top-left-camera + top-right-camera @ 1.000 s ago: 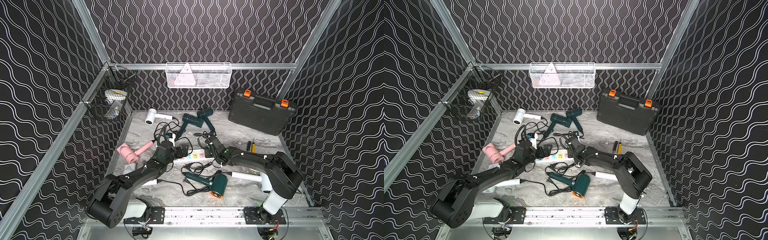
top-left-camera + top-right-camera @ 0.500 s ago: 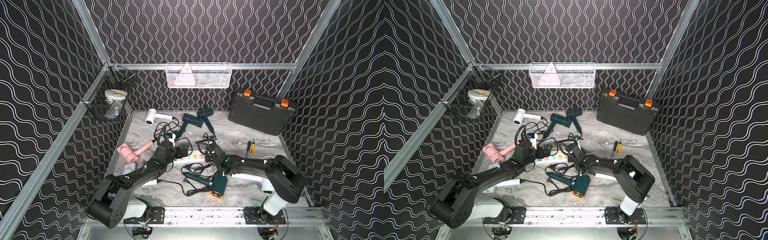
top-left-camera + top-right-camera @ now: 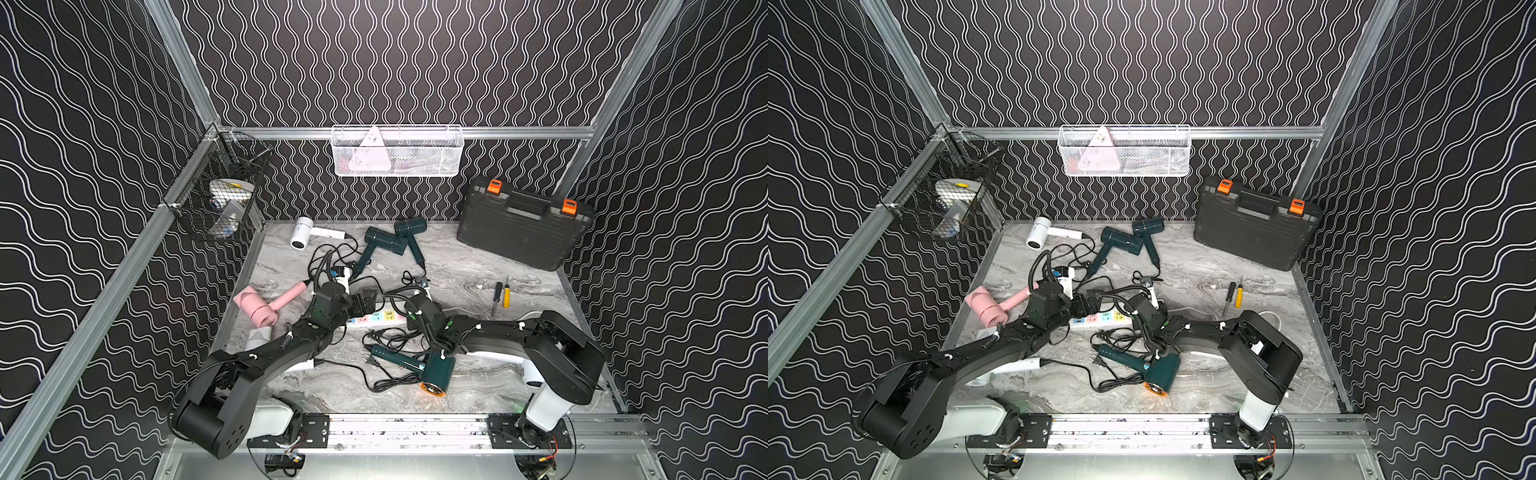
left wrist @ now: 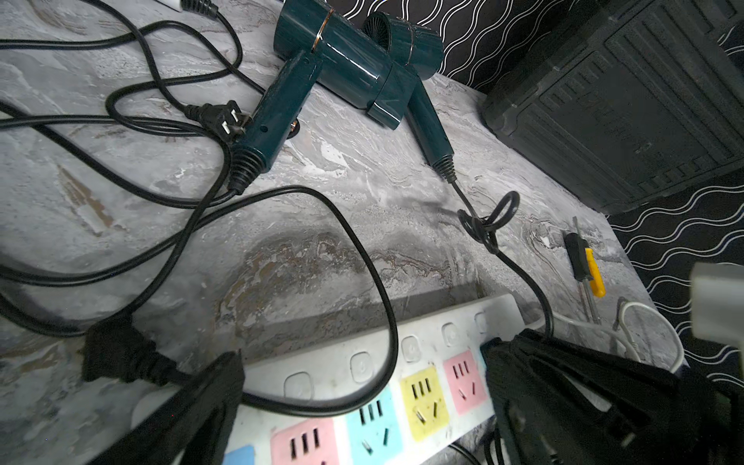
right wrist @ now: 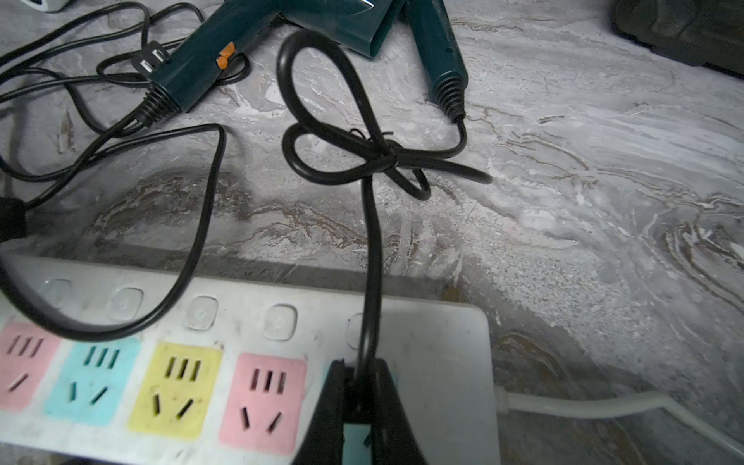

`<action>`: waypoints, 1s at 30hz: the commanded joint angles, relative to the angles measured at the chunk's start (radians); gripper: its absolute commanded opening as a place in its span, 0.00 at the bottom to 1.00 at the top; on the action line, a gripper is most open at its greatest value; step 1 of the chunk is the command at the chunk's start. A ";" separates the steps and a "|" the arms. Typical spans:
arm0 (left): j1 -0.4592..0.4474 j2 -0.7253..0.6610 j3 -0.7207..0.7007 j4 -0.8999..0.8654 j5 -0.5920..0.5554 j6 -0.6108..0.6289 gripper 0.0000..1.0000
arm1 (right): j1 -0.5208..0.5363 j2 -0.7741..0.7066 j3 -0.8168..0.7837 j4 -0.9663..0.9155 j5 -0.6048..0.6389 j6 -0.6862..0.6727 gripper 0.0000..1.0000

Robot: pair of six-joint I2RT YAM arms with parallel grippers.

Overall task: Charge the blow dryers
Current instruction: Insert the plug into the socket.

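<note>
1. Far left, a black wire basket (image 3: pixel 216 203) hangs on the side wall. On the table below it you've got the pink dryer (image 3: pixel 259 309) lying on its side.
2. Just behind that, the white dryer (image 3: pixel 305 235) lies along the back wall.
3. Your left gripper (image 4: pixel 362 354) hangs over the left end of the strip (image 4: pixel 322 374), jaws spread wide with nothing between them (a loose black loop lies across the sockets underneath).
4. Centre back, the two green dryers (image 3: pixel 382 243) lie touching, one barrel against the other, handles pointing toward you.
5. Here's the action: your right gripper (image 5: pixel 358 372) is pinched tight on the cord (image 5: pixel 372 249) that runs from the right-hand dryer of that pair. It sits right over the last socket at the strip's right end. The jaws hide the plug, so you can't tell whether it is seated (there's a tied bundle partway up that cord).
6. In front, a third green dryer (image 3: pixel 434 370) lies below your right wrist, its orange-ringed mouth toward the rail, with black loops beside it.
7. Further right, two screwdrivers (image 3: pixel 500 293) lie side by side on the marble.
8. Far right, the toolcase (image 3: pixel 523 226) leans in the back corner.
</note>
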 commanded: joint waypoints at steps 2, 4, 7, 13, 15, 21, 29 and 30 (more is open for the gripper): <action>0.002 -0.008 -0.004 0.026 -0.012 -0.008 0.99 | -0.002 0.054 0.026 -0.213 -0.043 0.043 0.00; 0.003 -0.010 -0.005 0.024 -0.015 -0.008 0.99 | -0.009 0.074 0.052 -0.233 -0.026 0.041 0.00; 0.002 -0.017 -0.008 0.022 -0.025 -0.007 0.99 | -0.031 0.092 0.085 -0.250 0.000 0.029 0.00; 0.002 -0.039 -0.017 0.015 -0.053 -0.005 0.99 | -0.115 0.091 0.115 -0.227 0.002 -0.028 0.00; 0.003 -0.051 -0.023 0.010 -0.069 -0.004 0.99 | -0.147 0.088 0.116 -0.200 -0.014 -0.056 0.00; 0.003 -0.070 -0.034 0.006 -0.101 -0.003 0.99 | -0.243 0.085 0.115 -0.131 -0.106 -0.133 0.00; 0.005 -0.056 -0.034 0.012 -0.107 -0.003 0.99 | -0.303 0.064 0.147 -0.171 -0.239 -0.165 0.11; 0.005 -0.055 -0.034 0.012 -0.106 -0.002 0.99 | -0.305 0.060 0.158 -0.185 -0.251 -0.164 0.19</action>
